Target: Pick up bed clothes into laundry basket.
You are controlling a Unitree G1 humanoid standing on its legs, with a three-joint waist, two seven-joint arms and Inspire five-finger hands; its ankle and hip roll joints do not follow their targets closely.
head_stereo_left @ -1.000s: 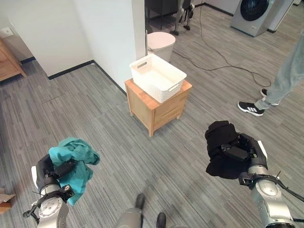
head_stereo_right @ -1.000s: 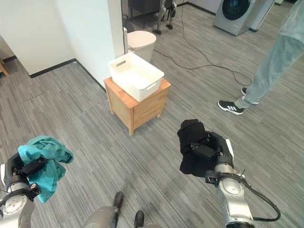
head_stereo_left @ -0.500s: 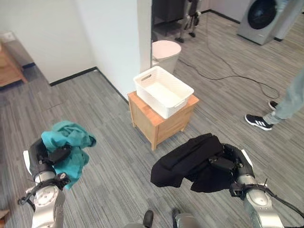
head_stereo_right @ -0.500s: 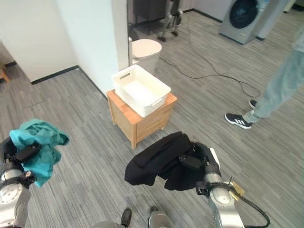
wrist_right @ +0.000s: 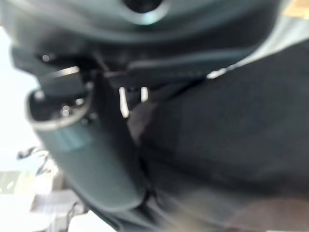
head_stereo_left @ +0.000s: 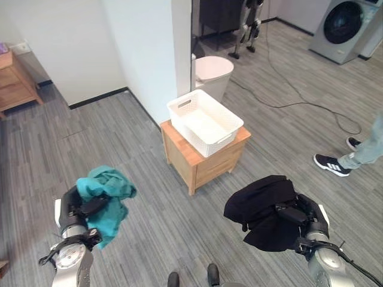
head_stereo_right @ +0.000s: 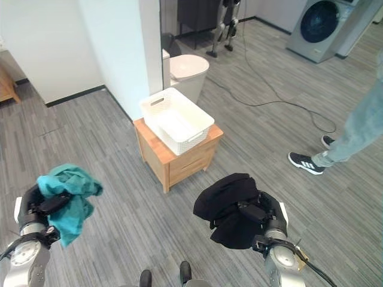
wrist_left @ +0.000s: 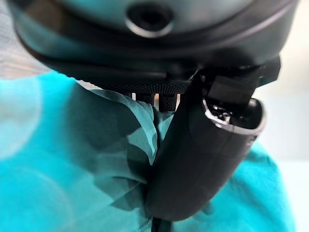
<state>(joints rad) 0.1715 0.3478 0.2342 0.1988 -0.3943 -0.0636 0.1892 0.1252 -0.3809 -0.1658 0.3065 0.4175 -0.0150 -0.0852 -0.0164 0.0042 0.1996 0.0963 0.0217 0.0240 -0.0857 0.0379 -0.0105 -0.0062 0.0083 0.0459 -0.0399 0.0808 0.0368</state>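
Two loads carried: my left hand (head_stereo_left: 76, 210) clamps the teal garment (head_stereo_left: 106, 197); my right hand (head_stereo_left: 301, 216) clamps the black garment (head_stereo_left: 266, 209). The laundry basket (head_stereo_left: 205, 121) sits ahead on the wooden stand (head_stereo_left: 203, 158), long axis slanting away leftward; right hand slightly nearer, I judge.

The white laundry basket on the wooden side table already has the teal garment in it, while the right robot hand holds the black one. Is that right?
Not quite. The white laundry basket on the wooden side table is empty. The left eye view shows the teal garment clutched in the left robot hand, out in front of the table. The right robot hand does hold the black garment.
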